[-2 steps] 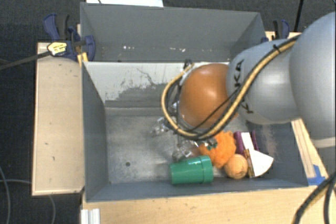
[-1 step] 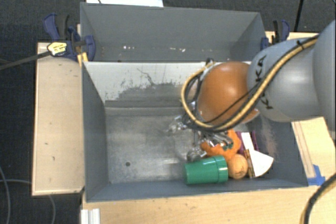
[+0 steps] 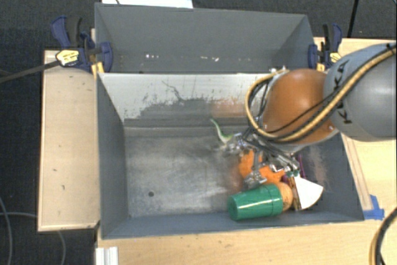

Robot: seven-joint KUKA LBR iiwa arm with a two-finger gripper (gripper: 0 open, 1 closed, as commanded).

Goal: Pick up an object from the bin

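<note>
The claw (image 3: 245, 160) is low in the bin's (image 3: 161, 189) right front corner over an orange thing (image 3: 248, 167) behind a green cylinder (image 3: 255, 203), seemingly about to grasp; I cannot tell its opening, and next comes a firm close, then a lift.

Bin layout, referenced to my hand (image 3: 243, 162). My hand sits low in the view-right half of the bin (image 3: 155, 180), close to the near wall. A rounded lump (image 3: 247, 166) lies directly at it. Nearer the front wall, just beside my hand, a cylinder (image 3: 254, 204) lies on its side. A smaller lump (image 3: 286, 194) touches its right end, and a wedge-shaped piece (image 3: 308, 193) sits right of that. Behind my hand is a thin curved strip (image 3: 218, 130).
</note>
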